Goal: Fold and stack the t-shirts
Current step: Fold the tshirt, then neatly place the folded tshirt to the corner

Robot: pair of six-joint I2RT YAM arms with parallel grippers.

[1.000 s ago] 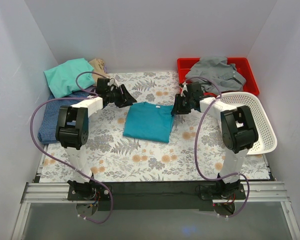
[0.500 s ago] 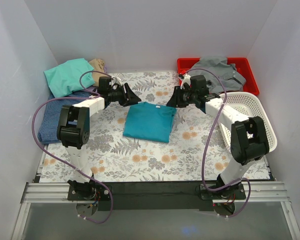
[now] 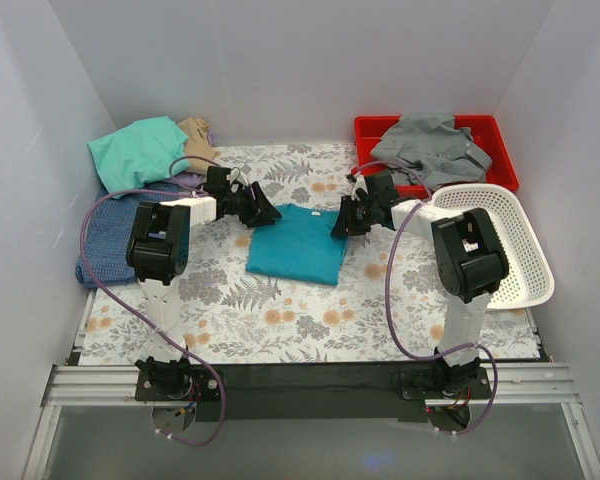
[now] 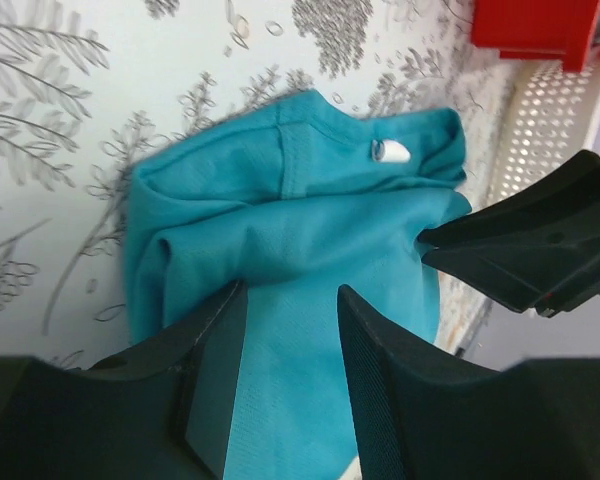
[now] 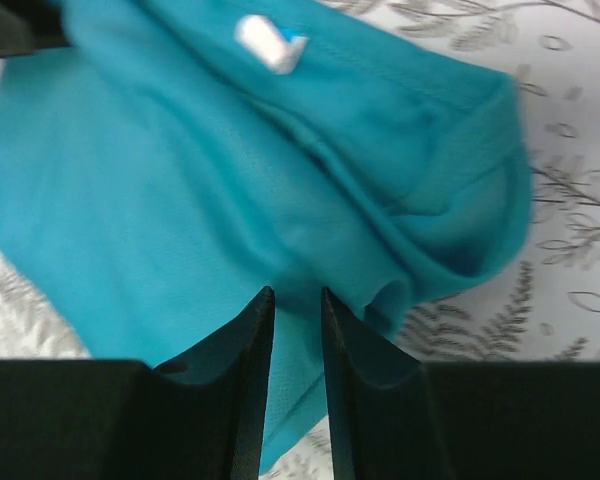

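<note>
The deep-teal t-shirt (image 3: 298, 245) lies folded in a rectangle mid-table, collar and white label (image 4: 390, 152) at its far edge. My left gripper (image 3: 266, 213) is at its far-left corner; in the left wrist view the fingers (image 4: 292, 300) stand apart with teal cloth lying between them. My right gripper (image 3: 342, 222) is at the far-right corner; in the right wrist view its fingers (image 5: 296, 298) are nearly together with a narrow gap between them and the teal cloth (image 5: 180, 200) beneath, not pinched. The right gripper's black body (image 4: 540, 245) shows in the left wrist view.
A mint green shirt (image 3: 135, 150), a tan one (image 3: 195, 130) and a blue-checked one (image 3: 110, 235) are piled at the far left. A grey shirt (image 3: 430, 140) lies in the red tray (image 3: 500, 150) far right. The white mesh basket (image 3: 510, 250) stands at the right.
Both grippers came down and inward onto the teal shirt's far corners. The right arm drew back from its stretched reach, and its fingers are now at the cloth but don't hold it yet.
</note>
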